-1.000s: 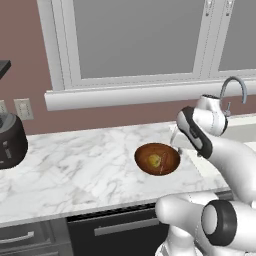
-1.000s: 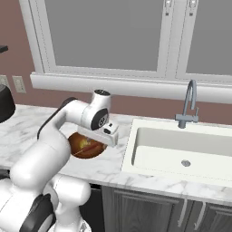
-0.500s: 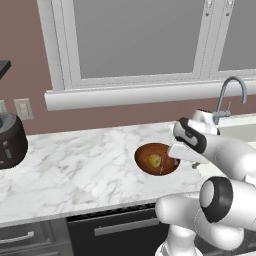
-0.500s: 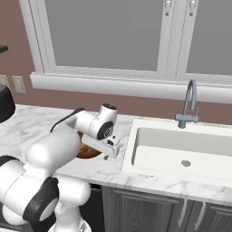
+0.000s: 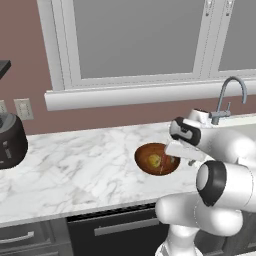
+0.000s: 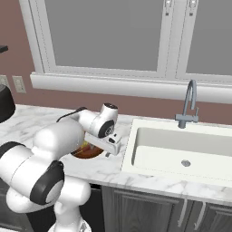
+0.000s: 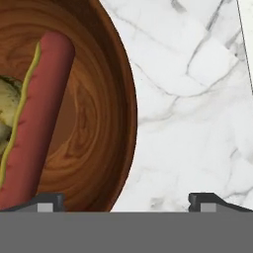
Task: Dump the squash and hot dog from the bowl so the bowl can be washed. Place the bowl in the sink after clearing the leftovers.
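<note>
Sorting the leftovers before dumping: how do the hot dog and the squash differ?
The hot dog is a long reddish-brown stick with a thin yellow stripe; the squash is a rounded yellowish lump. The hot dog spans more of the bowl than the squash. Both lie side by side inside it.

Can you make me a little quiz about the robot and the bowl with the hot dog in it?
1. True or false: the hot dog lies inside the bowl.
2. Where does the bowl sit? A: in the sink. B: on the marble counter. C: on the window sill.
3. In the hand view, the gripper has one of its fingers over the bowl; what lies under the other?

Key: 1 true. 2 B. 3 the counter, with the bowl's rim between the fingers.
</note>
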